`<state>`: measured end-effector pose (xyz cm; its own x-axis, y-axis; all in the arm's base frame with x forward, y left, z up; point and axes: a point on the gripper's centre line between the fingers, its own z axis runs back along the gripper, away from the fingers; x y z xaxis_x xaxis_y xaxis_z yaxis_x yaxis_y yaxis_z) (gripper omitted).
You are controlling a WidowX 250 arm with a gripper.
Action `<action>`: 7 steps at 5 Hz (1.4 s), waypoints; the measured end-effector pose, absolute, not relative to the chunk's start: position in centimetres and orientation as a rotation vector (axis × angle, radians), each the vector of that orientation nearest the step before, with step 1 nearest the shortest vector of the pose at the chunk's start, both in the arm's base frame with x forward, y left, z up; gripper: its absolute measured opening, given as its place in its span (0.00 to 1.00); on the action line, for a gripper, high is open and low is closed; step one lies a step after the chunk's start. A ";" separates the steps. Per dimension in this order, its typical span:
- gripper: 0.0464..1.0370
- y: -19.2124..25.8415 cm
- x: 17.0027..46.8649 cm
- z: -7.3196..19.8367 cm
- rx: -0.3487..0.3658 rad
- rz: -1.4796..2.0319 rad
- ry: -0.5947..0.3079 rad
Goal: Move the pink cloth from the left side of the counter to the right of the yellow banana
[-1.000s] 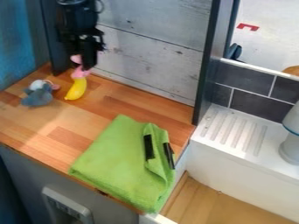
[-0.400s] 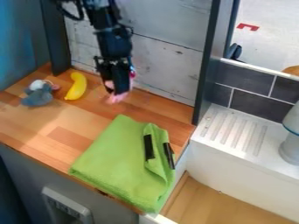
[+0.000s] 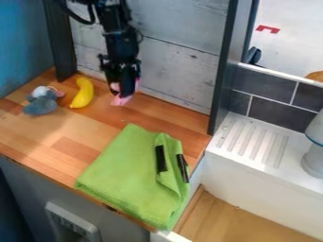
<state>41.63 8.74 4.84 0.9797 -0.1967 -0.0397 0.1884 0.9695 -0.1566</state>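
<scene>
The gripper [image 3: 123, 90] hangs down over the back of the wooden counter, in front of the whitewashed boards. A pink thing [image 3: 120, 100] shows at its tip and along its right side, partly hidden behind the black gripper; it appears held. To the left of the gripper a yellow banana [image 3: 82, 92] lies near the back wall. Farther left rests a grey-blue plush toy [image 3: 41, 103] with a white top and a pink bit. In front of the gripper, a folded green cloth [image 3: 129, 174] with black strips covers the counter's front right part.
The wooden counter [image 3: 67, 147] ends at a dark upright post [image 3: 225, 71] on the right. Beyond it stand a white ridged drainboard [image 3: 250, 142], a grey-white object [image 3: 315, 156] and dark tiles. A dark post [image 3: 60, 42] rises at the back left.
The gripper has moved right from behind the banana with the pink thing, uncovering the banana's top. Since the middle frame it has shifted only slightly. Banana, plush toy and cloth have stayed put.
</scene>
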 end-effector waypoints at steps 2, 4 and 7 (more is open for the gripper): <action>0.36 9.7 41.2 2.5 0.014 -0.123 0.079; 0.42 8.8 41.1 1.5 0.006 -0.119 0.070; 0.97 11.3 39.7 7.8 -0.015 -0.016 -0.134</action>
